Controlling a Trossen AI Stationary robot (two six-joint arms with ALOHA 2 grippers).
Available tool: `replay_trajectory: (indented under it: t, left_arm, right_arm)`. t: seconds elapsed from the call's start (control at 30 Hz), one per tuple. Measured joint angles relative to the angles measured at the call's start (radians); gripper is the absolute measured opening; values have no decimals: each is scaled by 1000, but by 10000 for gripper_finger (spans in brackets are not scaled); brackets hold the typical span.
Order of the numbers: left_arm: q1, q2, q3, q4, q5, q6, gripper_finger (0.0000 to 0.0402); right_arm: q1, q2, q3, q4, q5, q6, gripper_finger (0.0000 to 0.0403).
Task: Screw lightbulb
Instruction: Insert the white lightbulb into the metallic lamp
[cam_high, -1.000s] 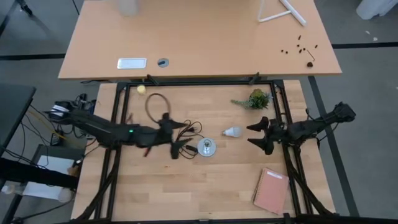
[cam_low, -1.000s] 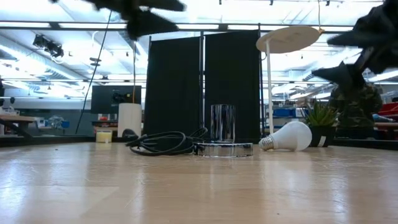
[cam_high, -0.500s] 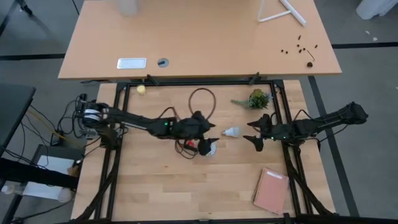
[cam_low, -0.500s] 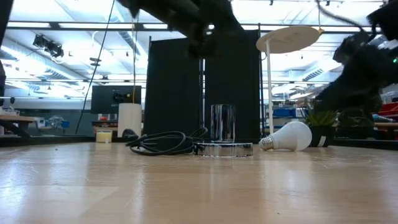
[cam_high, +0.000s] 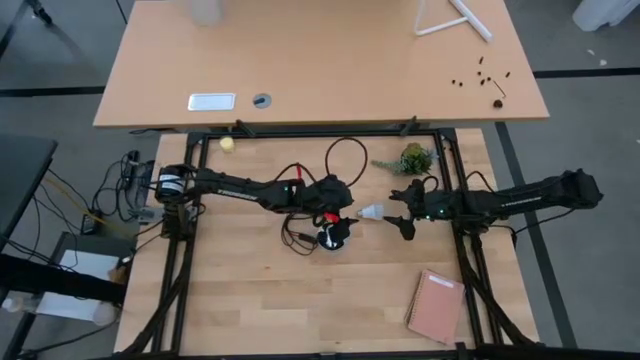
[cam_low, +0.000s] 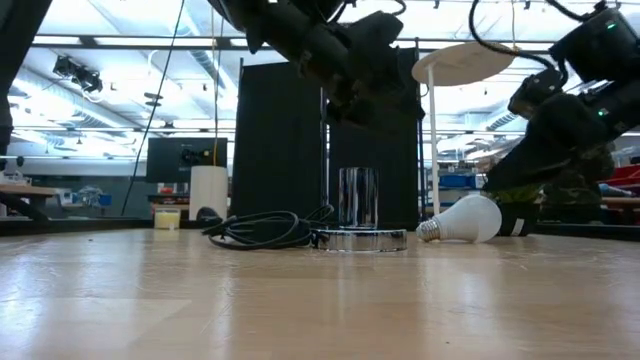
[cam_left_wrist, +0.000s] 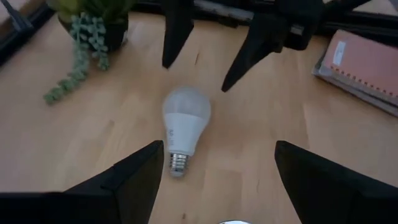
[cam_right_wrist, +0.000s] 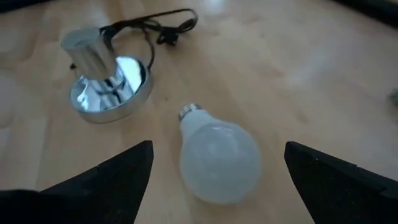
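High view: nothing screwed in yet. Lightbulb lying on its side on the desk, between the two tools, just ahead of the right tool and just beyond the left tool. Left tool hanging over the silver socket, black cord trailing behind it. Pickup, carry to the socket and the turning itself all left to do.

Low view: lightbulb flat on the desk beside the socket, not touching it. Both tools above the desk, neither in contact with anything.

Left wrist view: left tool spread wide and empty, lightbulb lying in the gap ahead, screw base pointing back toward this tool. Right tool facing from the far side, fingers parted.

Right wrist view: right tool likewise wide apart, gripping nothing, glass end of the lightbulb nearest it, socket further on past the base.
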Motion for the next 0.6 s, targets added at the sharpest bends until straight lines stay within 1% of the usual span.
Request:
replay_trajectory:
  t: [0.1, 0.2, 0.3, 0.37, 0.43, 0.6]
  left_arm:
    - [-13, -1, 1, -38, -31, 38, 299]
    - [-19, -1, 0, -74, -17, 47, 291]
    - [-40, -1, 0, -118, -9, 49, 289]
    - [-67, -1, -1, -141, -21, 52, 288]
    - [-97, -1, -1, -155, -54, 69, 288]
    - [-161, 10, 0, -142, -189, 108, 288]
  right_arm:
    - [-9, 70, 0, 43, -31, -18, 372]
    - [-4, 146, 0, 100, -80, -33, 372]
    - [24, 214, 0, 141, -128, -32, 372]
    - [55, 250, 0, 155, -138, -33, 372]
    - [88, 281, 0, 175, -140, -24, 372]
    - [180, 355, 0, 292, -127, -6, 372]
